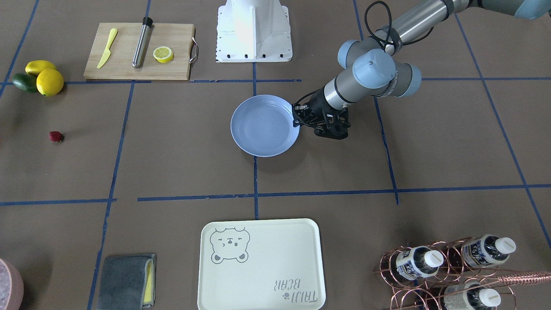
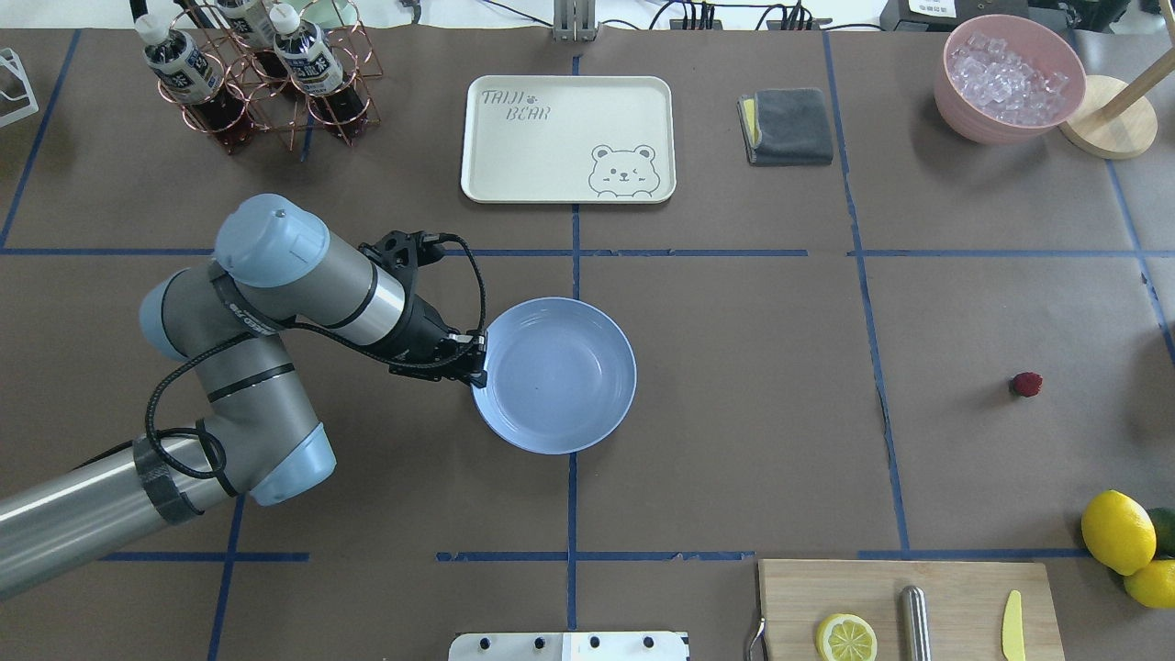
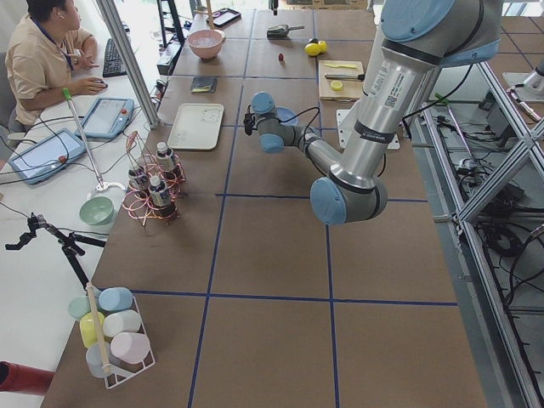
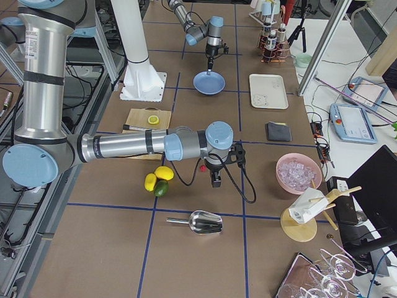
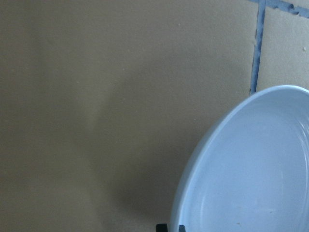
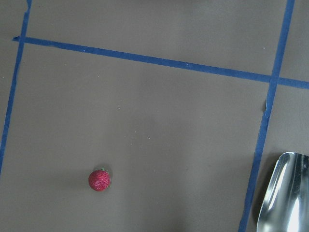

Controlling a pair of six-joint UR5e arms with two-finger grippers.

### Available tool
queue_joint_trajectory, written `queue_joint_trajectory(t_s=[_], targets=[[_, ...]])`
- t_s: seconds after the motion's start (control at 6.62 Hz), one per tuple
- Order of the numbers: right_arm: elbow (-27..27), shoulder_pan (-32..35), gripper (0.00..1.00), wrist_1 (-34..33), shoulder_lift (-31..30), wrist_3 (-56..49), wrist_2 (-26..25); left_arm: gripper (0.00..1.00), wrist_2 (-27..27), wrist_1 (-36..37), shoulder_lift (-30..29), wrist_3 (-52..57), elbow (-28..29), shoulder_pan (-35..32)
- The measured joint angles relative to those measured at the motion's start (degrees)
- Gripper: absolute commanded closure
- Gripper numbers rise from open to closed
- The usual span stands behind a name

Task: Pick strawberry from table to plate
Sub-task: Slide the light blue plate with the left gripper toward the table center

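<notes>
At the table's point(image 2: 734, 413) near edge, on the robot's side, a cutting board point(image 2: 955, 588) carries a lemon half, and whole lemons point(image 2: 1117, 532) lie by the right edge. None of these belong to the job.

A little farther in, the strawberry point(image 2: 1026, 384) lies alone on bare table, close to the right edge and well apart from the plate point(image 2: 551, 450), which sits at the table's middle. The plate holds nothing, so I judge the task to be at its first step: moving the plate with the left gripper, with the berry not yet picked.

The right gripper point(image 4: 215, 180) hangs over the table's right end. It shows only in the side view, so I cannot tell how far apart its fingers are. Its wrist camera puts the berry low and left of centre, with a metal scoop point(image 6: 285, 193) at the bottom right corner, so the gripper is probably not yet over the fruit.

The left gripper point(image 2: 475, 356) sits at the plate's left rim. Its fingers point(image 5: 162, 226) stand either side of the rim with little gap, seemingly pinched on it.

The next move calls for:
- centring the right gripper over the berry;
- descending with its fingers spread;
- closing gently, since so small and round a thing may roll;
- carrying it toward the table's middle.

The tray point(image 2: 551, 138) by the far edge plays no part.
</notes>
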Motion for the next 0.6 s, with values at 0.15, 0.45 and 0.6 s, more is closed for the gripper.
queue_joint_trajectory(t_s=[0.15,0.45,0.6], targets=[[0.0,-0.1,0.0,0.0,0.0,0.0,0.0,1.0,0.8,-0.1,-0.5,0.0,0.8,0.4],[0.0,-0.4,0.0,0.1,0.1,0.0,0.0,1.0,1.3,-0.3,-1.3,0.1,1.6,0.8],[0.0,-0.7,0.0,0.1,0.1,-0.1,-0.1,1.0,1.5,-1.1,-1.5,0.1,2.2,0.9]])
